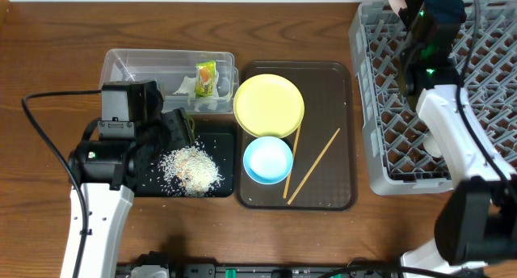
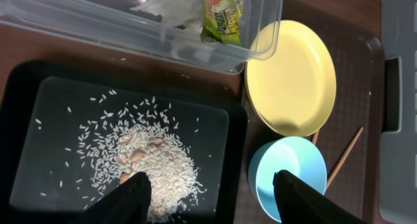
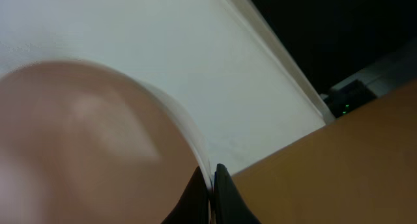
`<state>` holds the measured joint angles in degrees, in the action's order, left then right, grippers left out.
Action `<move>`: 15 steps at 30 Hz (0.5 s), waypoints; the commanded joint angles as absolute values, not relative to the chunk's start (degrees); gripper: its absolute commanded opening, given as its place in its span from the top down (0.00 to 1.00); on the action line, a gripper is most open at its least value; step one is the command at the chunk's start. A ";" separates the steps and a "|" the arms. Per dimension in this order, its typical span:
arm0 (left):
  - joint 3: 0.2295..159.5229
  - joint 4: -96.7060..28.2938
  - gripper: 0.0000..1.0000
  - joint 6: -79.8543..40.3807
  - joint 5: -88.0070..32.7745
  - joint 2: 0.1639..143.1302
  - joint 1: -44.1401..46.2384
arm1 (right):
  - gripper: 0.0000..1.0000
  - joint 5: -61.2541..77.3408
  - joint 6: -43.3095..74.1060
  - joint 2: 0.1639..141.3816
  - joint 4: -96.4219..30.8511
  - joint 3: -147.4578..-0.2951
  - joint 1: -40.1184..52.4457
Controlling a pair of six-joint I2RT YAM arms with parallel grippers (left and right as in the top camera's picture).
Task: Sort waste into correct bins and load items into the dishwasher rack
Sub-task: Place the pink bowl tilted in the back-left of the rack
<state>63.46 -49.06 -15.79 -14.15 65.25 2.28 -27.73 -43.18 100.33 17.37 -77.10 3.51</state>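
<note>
My left gripper [image 2: 212,182] is open and empty. It hovers over the black tray [image 2: 26,100] holding the rice pile [image 2: 153,162]. The clear tub [image 1: 129,68] holds the green-and-orange wrapper [image 1: 207,77] and the crumpled paper [image 1: 184,87]. The yellow plate [image 1: 269,105], the blue bowl [image 1: 267,160] and two chopsticks [image 1: 313,165] lie on the brown tray [image 1: 331,100]. My right gripper [image 3: 212,175] is shut on the rim of the pink bowl [image 3: 78,133], held above the far left corner of the grey rack [image 1: 485,108]. The small cup is out of view.
The rack fills the right side of the table. The brown tray sits between it and the two bins. The left arm's black cable [image 1: 40,108] loops over the table at the left. A wall shows behind the held bowl in the right wrist view.
</note>
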 commanded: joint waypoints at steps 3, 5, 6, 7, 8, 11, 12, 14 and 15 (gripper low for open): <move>63.61 -49.06 0.36 -15.05 -13.43 65.49 2.04 | 0.99 -28.27 -48.95 106.34 20.71 -77.28 1.43; 63.61 -49.19 0.36 -15.05 -13.43 65.49 2.04 | 0.99 -28.32 -48.95 108.62 21.52 -77.28 1.32; 63.61 -49.25 0.36 -15.05 -13.41 65.49 2.04 | 0.99 -28.32 -48.93 109.51 21.78 -77.28 1.32; 63.61 -49.30 0.36 -15.05 -13.43 65.49 2.04 | 0.99 -28.29 -48.88 110.52 22.04 -77.28 1.37; 63.61 -49.39 0.36 -15.05 -13.41 65.49 2.07 | 0.99 -28.29 -48.86 111.44 22.26 -77.28 1.54; 63.61 -49.52 0.37 -15.05 -13.41 65.49 2.07 | 0.99 -28.56 -48.71 113.80 22.50 -77.28 2.15; 63.61 -49.52 0.36 -15.05 -13.41 65.49 2.04 | 0.99 -28.75 -48.64 114.50 22.50 -77.28 2.31; 63.59 -49.52 0.36 -15.05 -13.41 65.49 2.07 | 0.99 -30.04 -48.21 115.61 22.48 -77.28 2.68; 63.61 -49.52 0.37 -15.05 -13.41 65.49 2.07 | 0.99 -30.33 -47.83 116.03 22.41 -77.28 2.79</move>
<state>63.46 -49.30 -15.79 -14.15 65.25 2.28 -28.60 -48.16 114.96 22.15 -77.08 2.17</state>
